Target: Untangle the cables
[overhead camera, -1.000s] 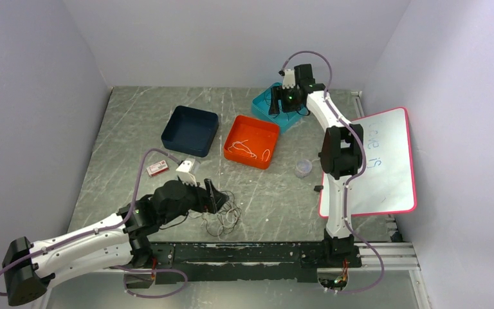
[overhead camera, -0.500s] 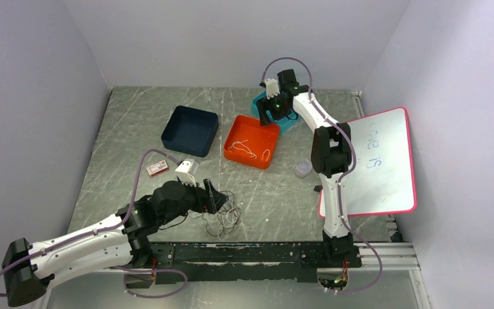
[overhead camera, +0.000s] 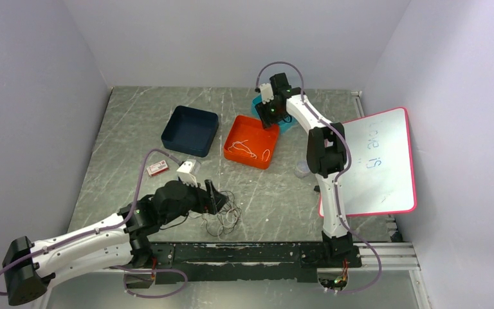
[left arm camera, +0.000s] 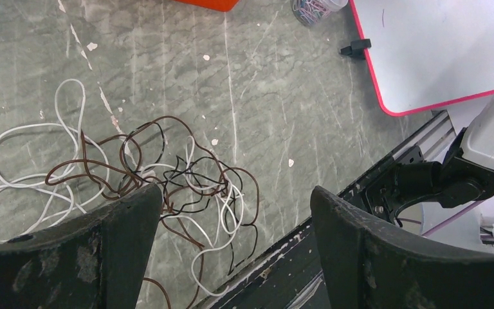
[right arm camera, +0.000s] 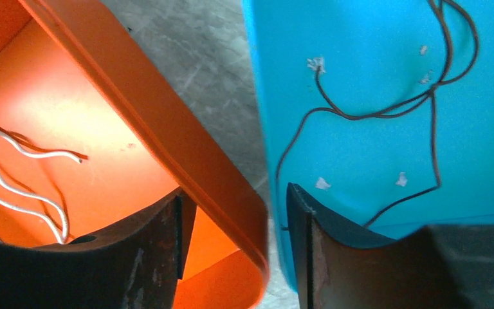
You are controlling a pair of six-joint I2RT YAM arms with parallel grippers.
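Tangle of white, brown and black cables [left arm camera: 167, 174] on tabletop [left arm camera: 264, 77] near front edge, left pincer [left arm camera: 236, 193] gaping wide just above it. The right pincer [right arm camera: 235, 193] is half spread, gripping nothing, over orange tray [right arm camera: 161, 129] rim beside teal tray [right arm camera: 360, 58]. One white cable [right arm camera: 45, 154] in orange, dark cable [right arm camera: 435, 129] in teal.

We are seeing the left arm [overhead camera: 83, 244] and the right arm [overhead camera: 332, 193] wearing white shells over black joints, each trailing a looping lilac hose [overhead camera: 143, 174] (a white camera block [overhead camera: 187, 170] is sitting at each wrist). On the left hand [left arm camera: 235, 196] the black fingers [left arm camera: 103, 257] are showing grey scuffs.
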